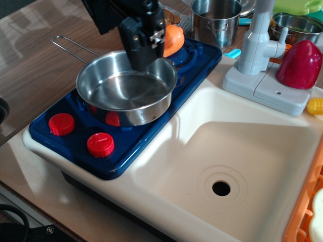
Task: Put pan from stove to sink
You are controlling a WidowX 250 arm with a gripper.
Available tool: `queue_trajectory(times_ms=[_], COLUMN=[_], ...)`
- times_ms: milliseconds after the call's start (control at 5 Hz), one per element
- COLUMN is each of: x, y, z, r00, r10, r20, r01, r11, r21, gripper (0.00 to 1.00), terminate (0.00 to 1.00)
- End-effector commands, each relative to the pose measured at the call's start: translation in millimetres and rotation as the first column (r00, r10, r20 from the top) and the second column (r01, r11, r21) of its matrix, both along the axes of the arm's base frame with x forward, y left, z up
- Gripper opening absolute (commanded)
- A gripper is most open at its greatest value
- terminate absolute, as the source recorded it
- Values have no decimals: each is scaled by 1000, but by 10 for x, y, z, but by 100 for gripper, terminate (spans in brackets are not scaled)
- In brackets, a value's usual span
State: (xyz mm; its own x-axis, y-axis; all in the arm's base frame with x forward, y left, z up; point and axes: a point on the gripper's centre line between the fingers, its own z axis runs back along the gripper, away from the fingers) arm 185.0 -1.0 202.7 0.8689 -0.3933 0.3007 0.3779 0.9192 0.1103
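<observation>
The shiny steel pan (121, 93) sits on the dark blue stove (75, 143), its wire loop handle (70, 44) pointing to the back left. My black gripper (145, 63) hangs over the pan's far rim, its tip just above or at the rim. I cannot tell how the jaws stand. It holds nothing that I can see. The cream sink (242, 146) with its black drain hole (221, 188) lies to the right of the stove, with nothing in it.
An orange toy carrot (174, 38) lies on the back burner behind the gripper. A tall steel pot (216, 20), a grey faucet (260, 40), a red toy (302, 65) and a steel bowl (298, 25) stand behind the sink. Two red knobs (100, 144) sit at the stove's front.
</observation>
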Motion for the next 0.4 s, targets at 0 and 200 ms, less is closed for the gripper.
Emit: queue_trajectory(times_ms=[0,200], x=[-65,-62], y=[-5,-17], z=[-18,-94], r00=[986,969], r10=[-163,-243], r20=[-36,-45], r01=[163,243], r11=[987,970], r21=[-7,-10], gripper=[100,100], terminate=[0,0])
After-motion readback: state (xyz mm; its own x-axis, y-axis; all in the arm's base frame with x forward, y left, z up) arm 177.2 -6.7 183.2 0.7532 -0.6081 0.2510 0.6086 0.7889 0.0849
